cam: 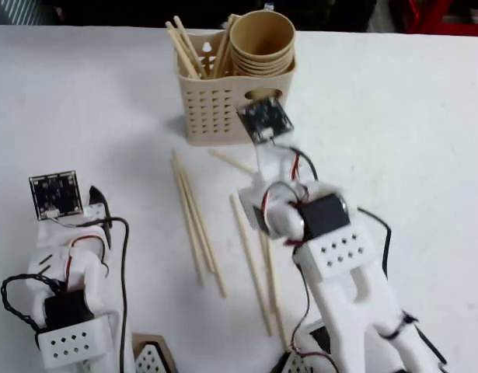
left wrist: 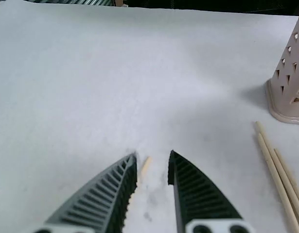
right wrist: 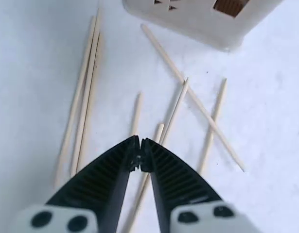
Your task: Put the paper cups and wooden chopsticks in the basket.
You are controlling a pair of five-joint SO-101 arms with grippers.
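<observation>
Step in hand, as judged: pickup of the loose wooden chopsticks (cam: 196, 225); the paper cups (cam: 262, 39) stand stacked in the basket (cam: 215, 109).
The right end effector (right wrist: 139, 155), closed tip to tip, sits over the chopsticks and needs to open before grasping. The left end effector (left wrist: 152, 154) is open, with a chopstick lying at its fingers.

We see a basket (cam: 211, 109) of smooth tan plastic. The paper cups (cam: 262, 39) look dull, not shiny. The wooden chopsticks (cam: 193, 225) are pale, smooth wood. The table (cam: 425, 116) is white and dull. The left gripper (left wrist: 152, 160) is dark, ridged plastic.
</observation>
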